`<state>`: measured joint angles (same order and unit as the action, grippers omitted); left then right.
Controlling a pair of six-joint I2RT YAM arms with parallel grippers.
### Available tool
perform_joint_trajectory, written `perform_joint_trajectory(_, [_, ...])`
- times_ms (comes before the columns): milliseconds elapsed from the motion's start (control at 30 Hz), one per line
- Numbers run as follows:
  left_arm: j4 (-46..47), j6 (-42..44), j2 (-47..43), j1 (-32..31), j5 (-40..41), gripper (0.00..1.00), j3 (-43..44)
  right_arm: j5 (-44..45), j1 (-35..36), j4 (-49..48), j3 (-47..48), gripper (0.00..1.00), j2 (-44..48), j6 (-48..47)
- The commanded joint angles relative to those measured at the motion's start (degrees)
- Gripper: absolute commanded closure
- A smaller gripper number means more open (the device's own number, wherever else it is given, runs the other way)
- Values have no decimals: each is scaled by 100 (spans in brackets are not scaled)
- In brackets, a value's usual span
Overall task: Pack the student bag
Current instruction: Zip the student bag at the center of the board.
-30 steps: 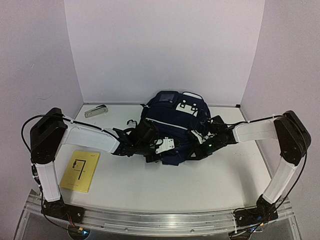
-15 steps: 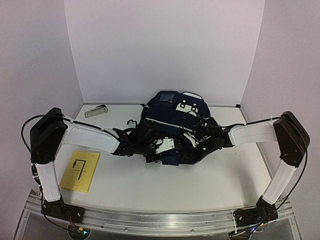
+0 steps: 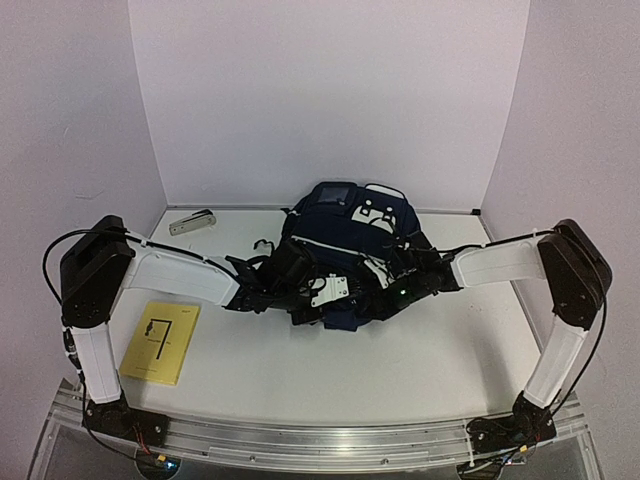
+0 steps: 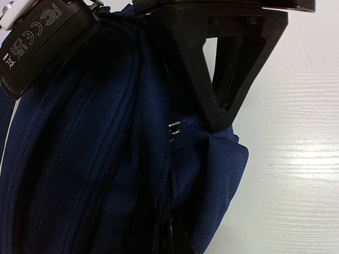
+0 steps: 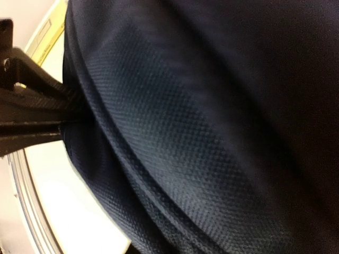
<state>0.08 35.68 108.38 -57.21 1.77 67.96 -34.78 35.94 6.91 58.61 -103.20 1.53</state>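
The student bag (image 3: 345,232), dark navy with a white patch, lies at the middle back of the table. My left gripper (image 3: 318,300) is at its near edge, shut on a fold of fabric beside a zip line (image 4: 170,233). My right gripper (image 3: 386,288) is buried in the bag's near right side. One of its black fingers (image 4: 222,79) presses the fabric close to a small metal zip pull (image 4: 174,127); the other finger is hidden. Navy fabric (image 5: 212,132) fills the right wrist view, with the left gripper's black finger (image 5: 32,114) at the left.
A yellow booklet (image 3: 162,341) lies at the near left by the left arm. A small grey tool (image 3: 192,221) lies at the back left by the wall. White walls close off the back and both sides.
My right gripper has moved left along the bag's near edge, closer to the left gripper. The left arm and the bag have stayed put.
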Motion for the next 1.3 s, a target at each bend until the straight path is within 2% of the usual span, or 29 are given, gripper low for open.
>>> perform_joint_trajectory(0, [180,-123,-231,51,148,100,119,-33,27,-196,109,100,70,38])
perform_joint_trajectory(200, [192,-85,-358,51,223,100,-23,432,-56,88,-183,100,437,-107])
perform_joint_trajectory(633, [39,-120,-797,54,417,100,-501,865,-993,647,-382,100,800,-766])
perform_joint_trajectory(900, [-218,-262,-1114,56,322,100,-839,1061,-1661,777,-177,100,592,-978])
perform_joint_trajectory(1267, [-298,-585,-1502,-49,131,100,-1213,1143,-2188,921,374,100,-19,-594])
